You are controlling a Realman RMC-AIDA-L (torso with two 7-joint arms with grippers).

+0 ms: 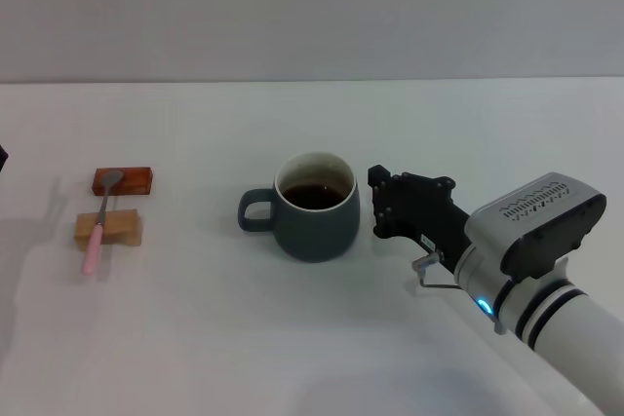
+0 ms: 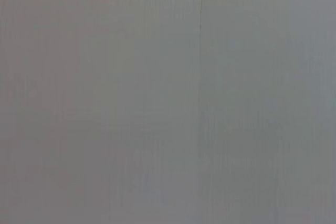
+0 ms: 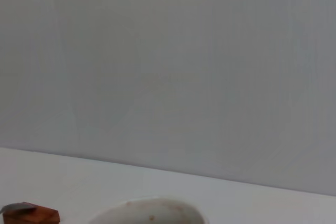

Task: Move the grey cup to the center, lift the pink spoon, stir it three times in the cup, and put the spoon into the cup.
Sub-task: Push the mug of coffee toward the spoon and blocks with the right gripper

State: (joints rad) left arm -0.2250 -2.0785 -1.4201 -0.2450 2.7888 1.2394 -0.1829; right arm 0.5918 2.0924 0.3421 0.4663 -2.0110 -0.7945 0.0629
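Standing mid-table, the grey cup (image 1: pixel 315 209) holds dark liquid, its handle turned away from the right gripper (image 1: pixel 382 207) just beside it; the jaws are closed. Well off handle-side, the pink spoon (image 1: pixel 99 223) bridges two blocks (image 1: pixel 115 206), keeping it graspable

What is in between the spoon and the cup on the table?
Nothing visible. The pink spoon lies across a tan wooden block and a reddish-brown block, left of the grey cup. Bare table separates them. The right tool sits just past the cup's other side.
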